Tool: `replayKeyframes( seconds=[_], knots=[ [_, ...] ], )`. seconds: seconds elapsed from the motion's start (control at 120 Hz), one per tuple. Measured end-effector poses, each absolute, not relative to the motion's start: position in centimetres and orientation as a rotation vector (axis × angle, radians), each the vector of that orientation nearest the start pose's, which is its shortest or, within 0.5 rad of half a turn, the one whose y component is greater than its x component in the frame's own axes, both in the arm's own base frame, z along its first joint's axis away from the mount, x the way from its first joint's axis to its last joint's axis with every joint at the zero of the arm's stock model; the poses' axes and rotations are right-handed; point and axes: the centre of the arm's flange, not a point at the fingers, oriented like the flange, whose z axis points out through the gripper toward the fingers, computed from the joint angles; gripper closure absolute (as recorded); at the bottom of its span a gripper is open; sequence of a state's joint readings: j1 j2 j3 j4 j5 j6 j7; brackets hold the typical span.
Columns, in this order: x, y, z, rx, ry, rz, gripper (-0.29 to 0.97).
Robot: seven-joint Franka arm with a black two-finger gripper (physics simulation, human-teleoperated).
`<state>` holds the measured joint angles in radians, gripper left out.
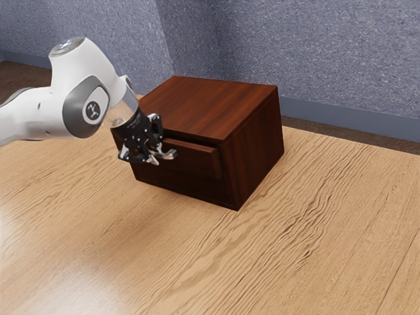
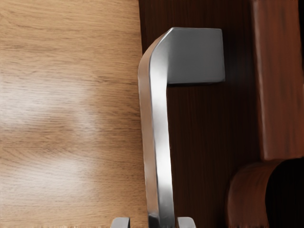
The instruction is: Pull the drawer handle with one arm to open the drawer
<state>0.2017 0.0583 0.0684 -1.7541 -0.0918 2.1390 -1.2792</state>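
The tabletop (image 1: 295,249) is rendered in pale honey wood with wavy, darker grain. The cabinet (image 1: 210,98) and its drawer (image 1: 193,161) are shown in deep reddish-brown wood, finely streaked. The handle (image 2: 159,142) is seen as plain silver-grey metal. The arm (image 1: 39,118) is coloured white with grey joint caps, and the gripper (image 1: 154,157) black. The wall (image 1: 315,46) is mottled blue-grey, and the skirting (image 1: 354,118) a plainer blue-grey.

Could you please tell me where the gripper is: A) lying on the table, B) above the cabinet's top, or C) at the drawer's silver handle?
C: the gripper is at the silver handle on the drawer front, below the cabinet's top and clear of the table.
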Motion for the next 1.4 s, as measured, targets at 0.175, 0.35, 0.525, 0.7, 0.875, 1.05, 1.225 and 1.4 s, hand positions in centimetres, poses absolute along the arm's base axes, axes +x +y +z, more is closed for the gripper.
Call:
replayKeyframes(
  seconds=[0.175, 0.35, 0.525, 0.7, 0.875, 1.05, 1.225, 1.4],
  knots=[
    [57.7, 15.7, 55.8, 2.031, 2.065, 0.348, 0.70],
    [56.1, 15.6, 55.7, 2.029, 2.073, 0.336, 0.71],
    [54.8, 15.5, 55.5, 2.028, 2.081, 0.324, 0.71],
    [53.9, 15.4, 55.5, 2.025, 2.084, 0.321, 0.70],
    [53.2, 15.5, 55.6, 2.018, 2.087, 0.320, 0.71],
    [52.5, 15.7, 55.6, 2.011, 2.096, 0.317, 0.71],
    [51.2, 16.1, 55.4, 1.997, 2.113, 0.310, 0.72],
    [50.0, 16.3, 55.6, 1.987, 2.121, 0.310, 0.72]
  ],
)
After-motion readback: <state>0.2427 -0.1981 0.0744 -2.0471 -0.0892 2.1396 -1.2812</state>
